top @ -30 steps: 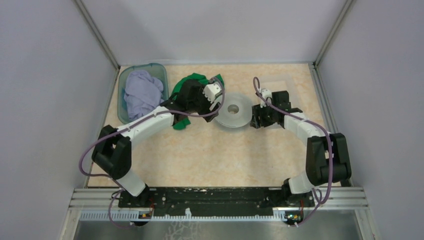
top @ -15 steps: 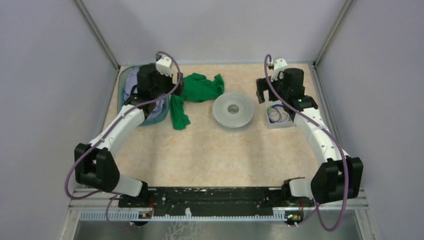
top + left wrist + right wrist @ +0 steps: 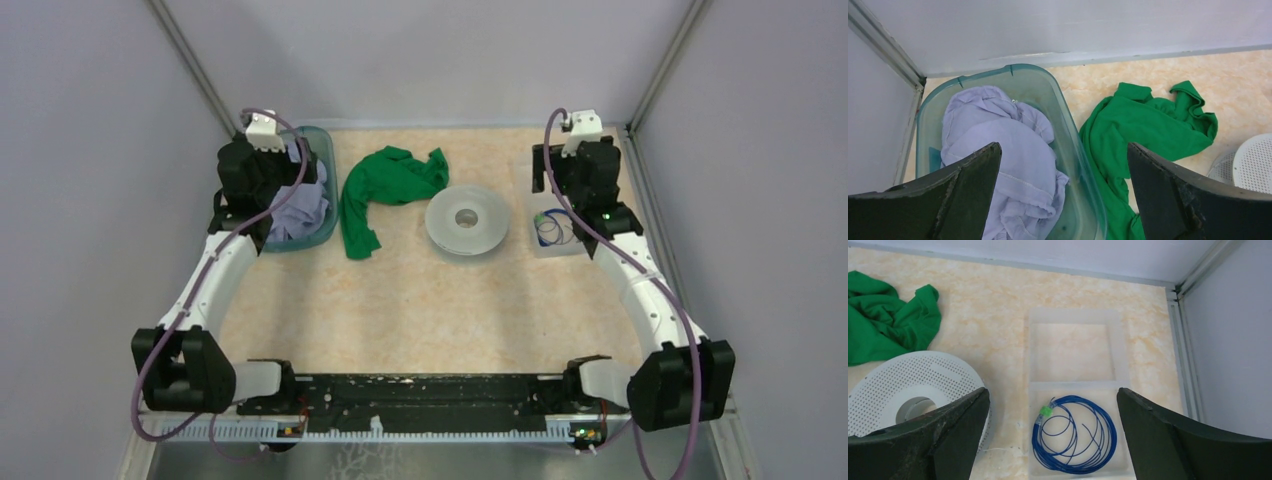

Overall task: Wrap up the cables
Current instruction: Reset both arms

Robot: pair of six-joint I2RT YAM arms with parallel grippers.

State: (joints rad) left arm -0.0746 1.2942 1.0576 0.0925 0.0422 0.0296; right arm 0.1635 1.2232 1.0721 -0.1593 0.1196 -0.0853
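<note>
Counted: one coiled blue cable (image 3: 1075, 435), one clear two-compartment tray (image 3: 1073, 317), one pale-grey spool (image 3: 445, 225), one teal bin (image 3: 1068, 140). Cloths: two, one green cloth (image 3: 385, 180) and one lavender cloth (image 3: 998, 150). Grippers: two, the left gripper (image 3: 1064, 150) and the right gripper (image 3: 1052, 392).

Beige marbled worktop (image 3: 420, 300) carries a teal bin (image 3: 1045, 92) far left, green cloth (image 3: 385, 180), pale spool (image 3: 445, 225) centre, clear tray (image 3: 1074, 386) far right.

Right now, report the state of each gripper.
Left gripper: open, holding nothing, above the teal bin.
Right gripper: open, holding nothing, over the clear tray with the blue cable.
</note>
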